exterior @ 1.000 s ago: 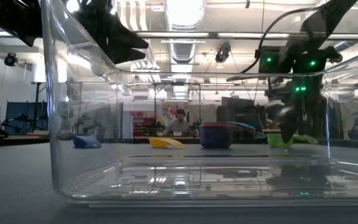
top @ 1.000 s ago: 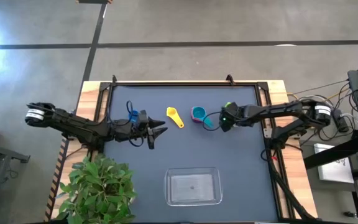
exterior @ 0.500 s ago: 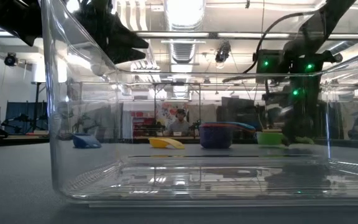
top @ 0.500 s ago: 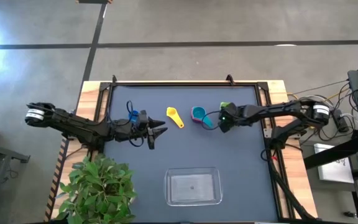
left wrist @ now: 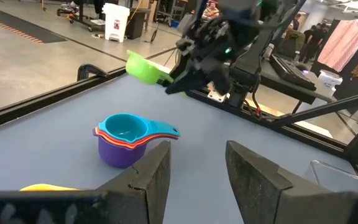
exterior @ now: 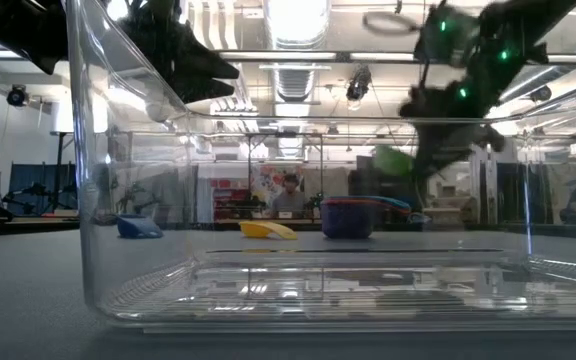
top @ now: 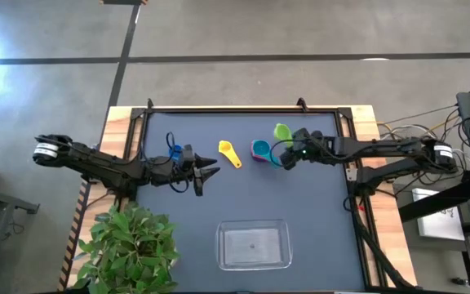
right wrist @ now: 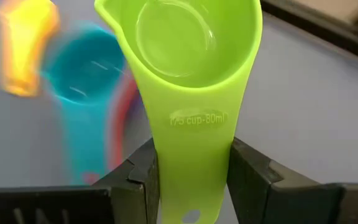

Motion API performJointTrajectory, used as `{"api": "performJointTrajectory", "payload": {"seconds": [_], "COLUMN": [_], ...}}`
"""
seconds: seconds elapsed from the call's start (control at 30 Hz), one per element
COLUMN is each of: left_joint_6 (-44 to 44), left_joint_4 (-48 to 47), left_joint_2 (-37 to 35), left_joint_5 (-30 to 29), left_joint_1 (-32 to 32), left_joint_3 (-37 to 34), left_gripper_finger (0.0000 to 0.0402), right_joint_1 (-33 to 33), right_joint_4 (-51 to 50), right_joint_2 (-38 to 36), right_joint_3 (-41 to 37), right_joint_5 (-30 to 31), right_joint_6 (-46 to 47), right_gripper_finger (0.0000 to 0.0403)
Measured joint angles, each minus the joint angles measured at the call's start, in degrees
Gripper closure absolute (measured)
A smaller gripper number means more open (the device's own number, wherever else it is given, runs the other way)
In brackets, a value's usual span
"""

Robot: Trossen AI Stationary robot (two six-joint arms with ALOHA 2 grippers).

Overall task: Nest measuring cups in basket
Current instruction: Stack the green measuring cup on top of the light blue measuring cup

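My right gripper (top: 293,145) is shut on the green cup (top: 282,132) and holds it in the air beside a nested stack of cups (top: 261,151), teal on top, purple at the bottom. In the low view the green cup (exterior: 392,160) hangs above the table. The yellow cup (top: 229,153) and the blue cup (top: 174,151) rest on the dark mat. The clear basket (top: 254,245) stands near the table's near edge. My left gripper (top: 209,171) hovers open between the blue and yellow cups. My right gripper pinches the green cup's flat handle (right wrist: 191,155) between its two fingers (right wrist: 138,180), which run along the handle. The bowl (right wrist: 178,37) points away from the gripper, toward the table's left. The cup is lifted clear of the table, roughly level.
A raised frame (top: 243,109) runs along the mat's far edge. A potted plant (top: 129,245) stands at the table's near left corner. Bare mat lies between the cups and the basket.
My right gripper has risen from the table with the green cup and moved a little toward the table's left and far edge, toward the nested stack. The cup, first resting on the mat, now hangs clear above it.
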Motion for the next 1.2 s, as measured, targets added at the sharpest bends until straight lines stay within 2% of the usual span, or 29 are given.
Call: {"api": "performJointTrajectory", "payload": {"seconds": [0.33,0.6,0.73,0.97,1.2], "left_joint_6": [0.83,0.84,1.24,1.27,1.27], "left_joint_4": [-0.22,-0.24,-0.24,-0.24,-0.24], "left_joint_2": [0.01,0.0,0.0,0.0,0.0], "left_joint_5": [-0.02,-0.02,-0.02,-0.02,-0.02], "left_joint_1": [0.0,0.0,0.0,0.0,0.0], "left_joint_3": [0.01,0.0,0.01,0.01,-0.01], "left_gripper_finger": [0.0265,0.0265,0.0265,0.0265,0.0265], "right_joint_1": [5.73,5.7,5.7,5.7,5.68], "right_joint_4": [1.68,1.5,1.57,-1.78,-4.7], "right_joint_2": [5.69,12.28,15.39,20.85,23.9], "right_joint_3": [8.05,10.05,10.99,14.7,17.72], "right_joint_5": [1.53,1.4,-1.33,-1.24,0.14], "right_joint_6": [-3.14,-3.22,-3.21,-3.96,-4.07], "right_gripper_finger": [0.0276,0.0276,0.0268,0.0266,0.0229]}}
